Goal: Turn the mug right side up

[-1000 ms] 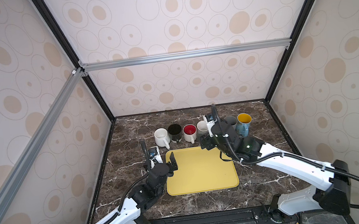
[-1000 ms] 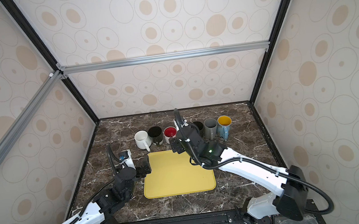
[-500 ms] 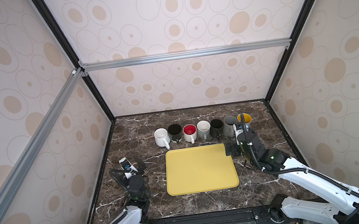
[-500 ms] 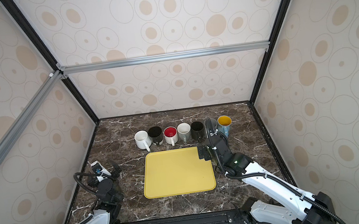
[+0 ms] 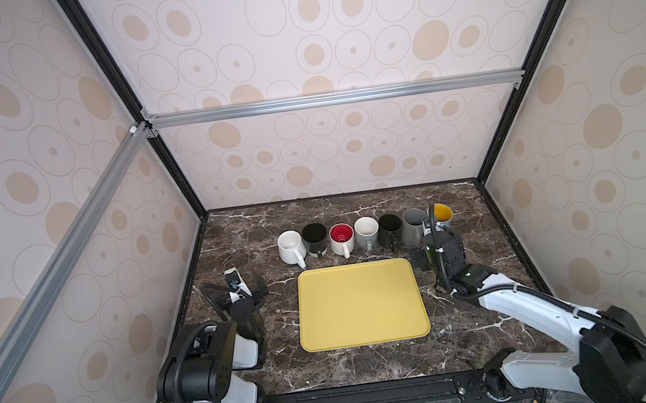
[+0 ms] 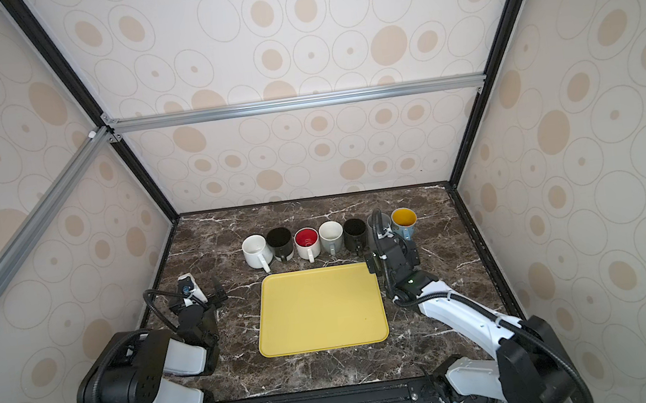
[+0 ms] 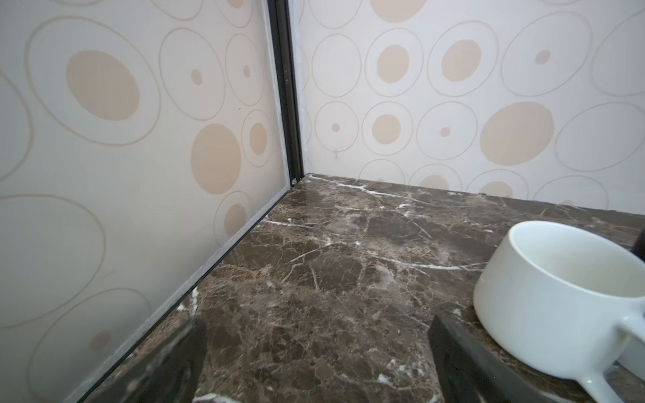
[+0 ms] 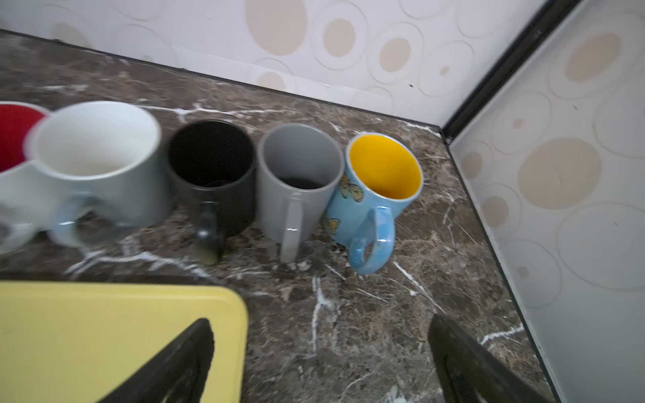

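1. Marble table (image 5: 315, 218): dark brown, white-veined, carried every item below
2. Yellow tray (image 5: 361, 304): flat and bare; reference for all positions
3. Row of seven mugs: stood side by side just behind the tray's far edge, all mouth up, handles toward the tray. From the tray's left end to its right: white mug (image 5: 290, 246), black mug (image 5: 314, 237), red-lined mug (image 5: 341, 237), grey mug with white inside (image 5: 366, 231), second black mug (image 5: 390, 230), plain grey mug (image 5: 414, 225), blue mug with yellow inside (image 5: 442, 215)
4. Right gripper (image 8: 321, 324): just beside the tray's far right corner, jaws spread wide, nothing between them
5. Left gripper (image 7: 316, 331): apart from the tray's far left corner, jaws spread wide, holding nothing
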Tool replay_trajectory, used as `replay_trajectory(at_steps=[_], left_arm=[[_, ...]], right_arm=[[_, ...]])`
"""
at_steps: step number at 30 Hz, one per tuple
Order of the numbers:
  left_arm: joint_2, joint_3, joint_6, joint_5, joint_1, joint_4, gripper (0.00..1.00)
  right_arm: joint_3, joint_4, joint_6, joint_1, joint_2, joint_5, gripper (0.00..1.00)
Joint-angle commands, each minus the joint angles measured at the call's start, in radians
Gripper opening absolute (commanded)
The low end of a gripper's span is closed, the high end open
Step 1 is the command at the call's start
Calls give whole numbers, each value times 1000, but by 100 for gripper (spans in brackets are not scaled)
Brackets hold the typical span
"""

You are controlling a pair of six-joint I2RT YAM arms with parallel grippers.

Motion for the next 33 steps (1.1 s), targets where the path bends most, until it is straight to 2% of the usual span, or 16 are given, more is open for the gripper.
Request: replay_trajectory(at_steps=[1,2,4,5,8,9,11,13,14,16,18,21,23,28,33], left_arm=[[-3,37,-5,94,13,-31,100],[30,30,10,93,13,50,100],[2,37,-1,100,13,-14,100],[15,37,3,92,13,10,100],[16,73,2,86,13,-56,100],[24,70,8,86,11,-33,100],[15,68,2,88,13,-47,100],[16,68,3,89,12,-45,100],[18,69,6,89,13,-44,100],[16,73,6,92,12,-56,100],[20,74,11,98,12,-52,100],[19,78,11,101,11,-59,100],[19,79,16,110,12,-59,100],[21,101,43,182,12,-101,100],[29,119,42,190,11,-126,100]], right_arm=[[-57,150,-39,-79,68,41,99],[-69,182,-56,-91,82,45,99],[-117,310,-111,-125,107,9,99],[-131,348,-118,-146,117,-17,99],[-223,592,-111,-239,188,-120,99],[-243,680,-128,-255,213,-110,98],[-279,744,-112,-303,244,-256,99],[-331,938,-83,-337,324,-269,99],[-332,934,-80,-338,324,-262,99],[-276,756,-56,-348,285,-287,98],[-299,860,-68,-360,319,-305,100],[-280,769,-54,-360,289,-312,100],[-290,811,-62,-360,302,-306,99],[-285,788,-59,-360,295,-308,100],[-285,789,-59,-360,295,-308,100]])
